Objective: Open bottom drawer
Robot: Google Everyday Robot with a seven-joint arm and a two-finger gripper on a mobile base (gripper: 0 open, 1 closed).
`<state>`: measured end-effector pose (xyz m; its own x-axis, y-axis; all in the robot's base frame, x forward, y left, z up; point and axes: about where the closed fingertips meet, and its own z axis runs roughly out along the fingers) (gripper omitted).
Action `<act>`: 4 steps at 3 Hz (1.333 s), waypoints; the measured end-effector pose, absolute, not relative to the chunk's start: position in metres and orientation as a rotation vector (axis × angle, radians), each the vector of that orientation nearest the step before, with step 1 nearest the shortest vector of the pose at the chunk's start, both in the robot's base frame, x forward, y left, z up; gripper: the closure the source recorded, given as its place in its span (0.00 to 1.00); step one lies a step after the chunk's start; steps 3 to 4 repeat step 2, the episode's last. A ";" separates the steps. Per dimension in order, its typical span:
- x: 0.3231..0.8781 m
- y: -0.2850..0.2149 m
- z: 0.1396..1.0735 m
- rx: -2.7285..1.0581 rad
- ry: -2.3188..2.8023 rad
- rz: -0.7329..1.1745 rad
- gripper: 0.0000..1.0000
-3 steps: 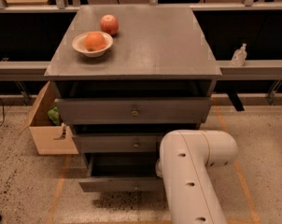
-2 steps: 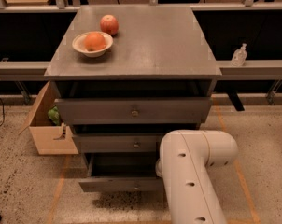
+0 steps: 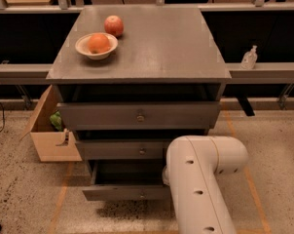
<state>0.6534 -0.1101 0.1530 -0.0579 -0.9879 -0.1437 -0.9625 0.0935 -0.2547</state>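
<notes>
Nothing has moved since the earlier frames: arm, drawers and fruit are all as they were. The bottom drawer [image 3: 122,192] sits lowest under the bench's front edge. Its front already stands out past the middle drawer [image 3: 122,150], with a dark gap behind. My arm [image 3: 200,179] covers its right end, below the front-right corner. My gripper is hidden behind the arm and closed, but I can't tell whether it holds anything. Step in hand: the pull, looks partway done. Next, I judge: draw straight out from the front edge, level, until it's fully open.

Arm [image 3: 200,189] stands before bottom drawer [image 3: 122,193] (jaws hidden behind it).
</notes>
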 end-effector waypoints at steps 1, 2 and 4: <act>0.653 -0.110 0.153 -1.940 2.096 -0.130 0.83; 0.653 -0.110 0.153 -1.940 2.096 -0.130 0.59; 0.653 -0.110 0.153 -1.940 2.096 -0.130 0.59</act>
